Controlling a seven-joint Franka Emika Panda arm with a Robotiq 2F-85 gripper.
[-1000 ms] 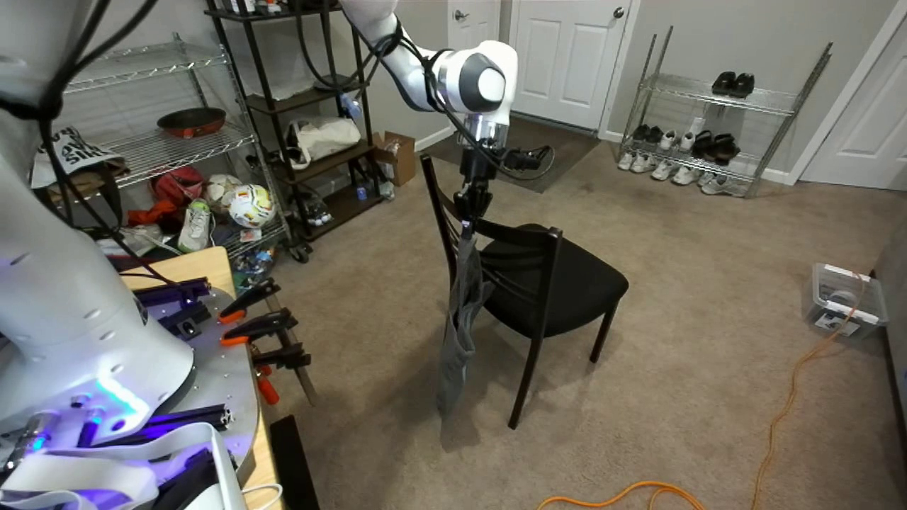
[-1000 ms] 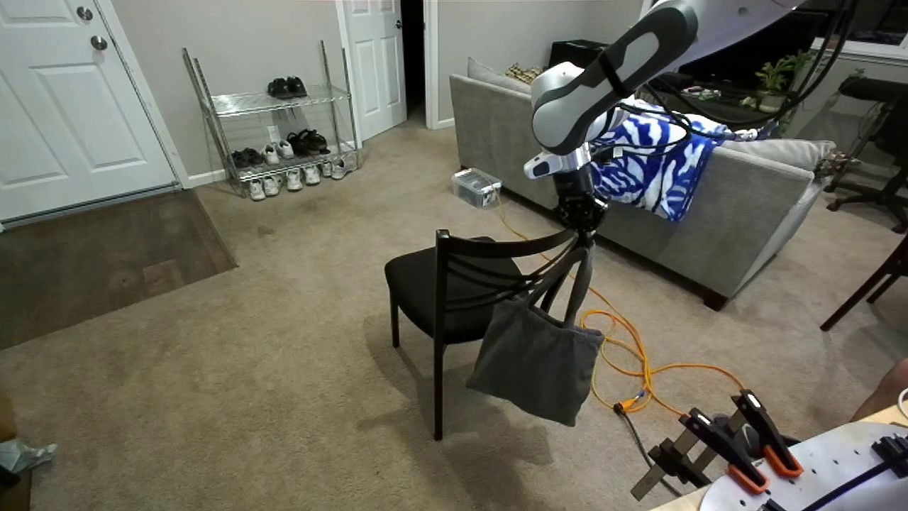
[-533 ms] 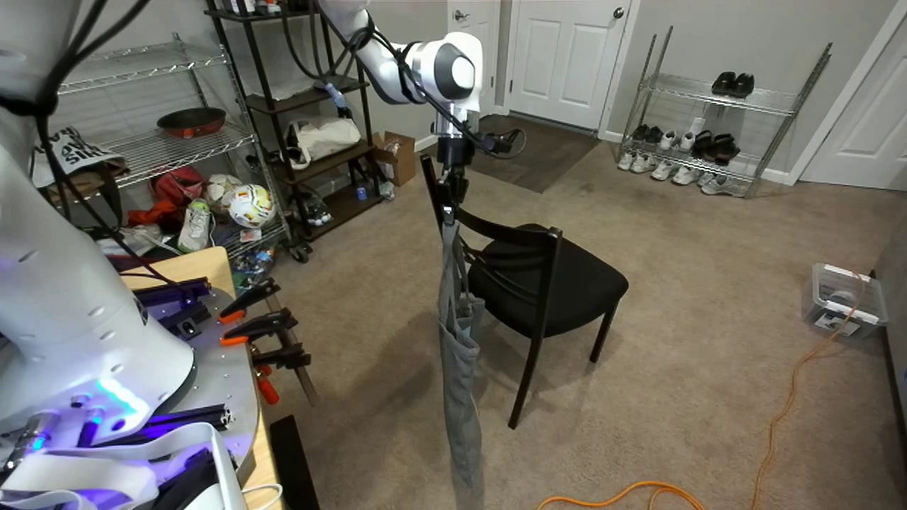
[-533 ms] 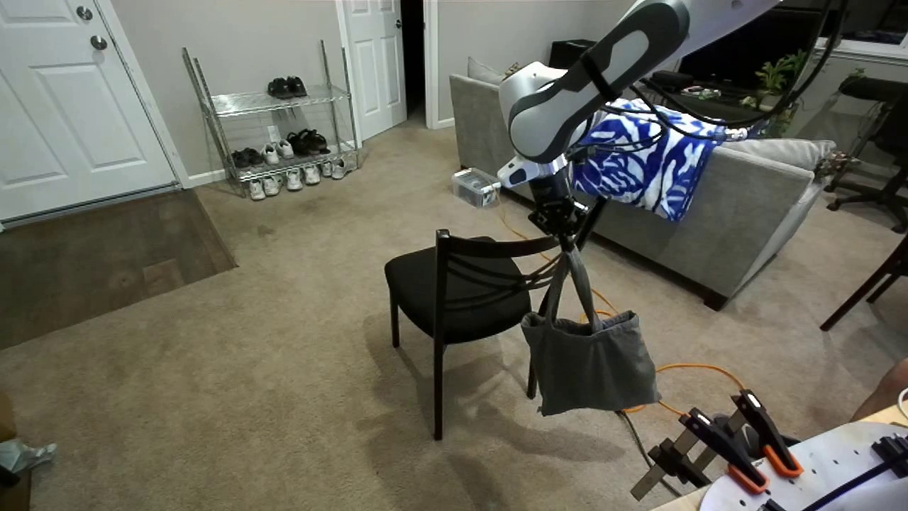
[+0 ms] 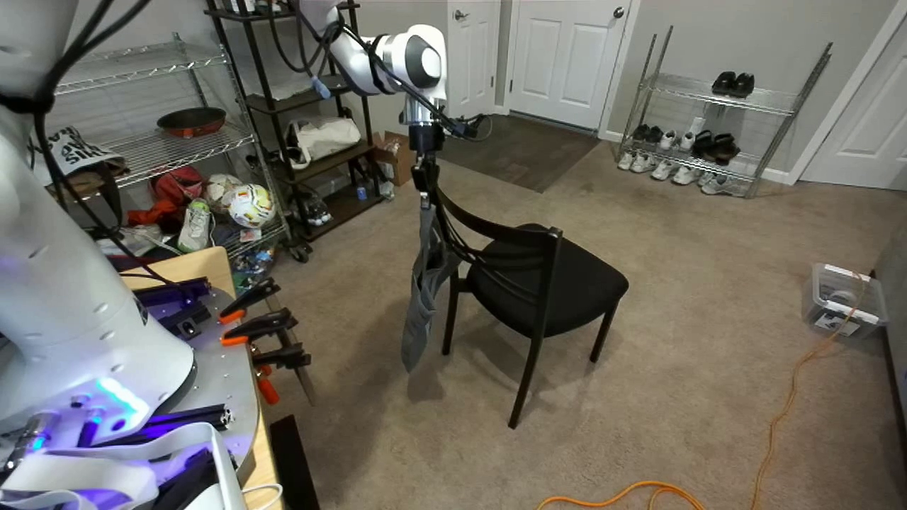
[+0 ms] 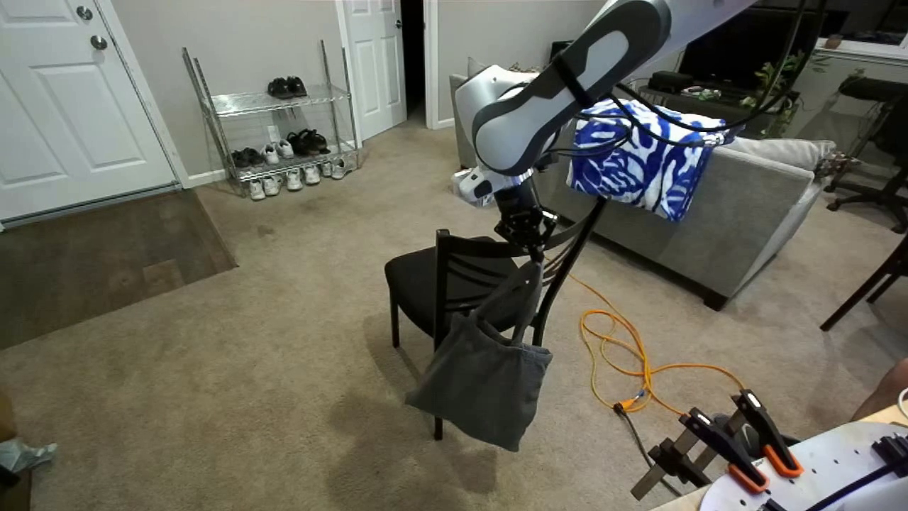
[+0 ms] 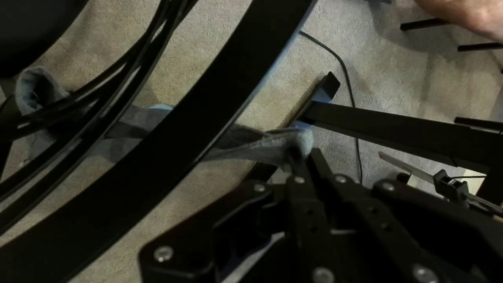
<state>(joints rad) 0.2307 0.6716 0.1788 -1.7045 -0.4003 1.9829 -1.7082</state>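
Note:
My gripper [image 5: 425, 201] is shut on the strap of a grey cloth tote bag [image 6: 489, 376]. The bag hangs below the fingers, tilted in an exterior view, and appears side-on in an exterior view [image 5: 425, 290]. A black chair [image 5: 567, 283] stands beside it; the gripper is close to the chair's curved top rail [image 6: 489, 247]. In the wrist view the gripper [image 7: 303, 157] pinches the grey strap [image 7: 255, 147], and the top rail [image 7: 188, 125] crosses in front of the bag. Whether bag or gripper touches the chair I cannot tell.
An orange cord [image 6: 635, 348] lies on the carpet near a grey couch [image 6: 752, 220]. Clamps [image 5: 262, 326] stick out from the table edge. A shoe rack [image 5: 716, 134], a clear plastic box [image 5: 843, 301] and loaded shelves [image 5: 177, 142] stand around. Someone's limb [image 7: 467, 15] shows in the wrist view.
The arm has moved left in both exterior views, carrying the bag along the chair back. The bag has swung, first right and then back left in an exterior view. The chair has not moved.

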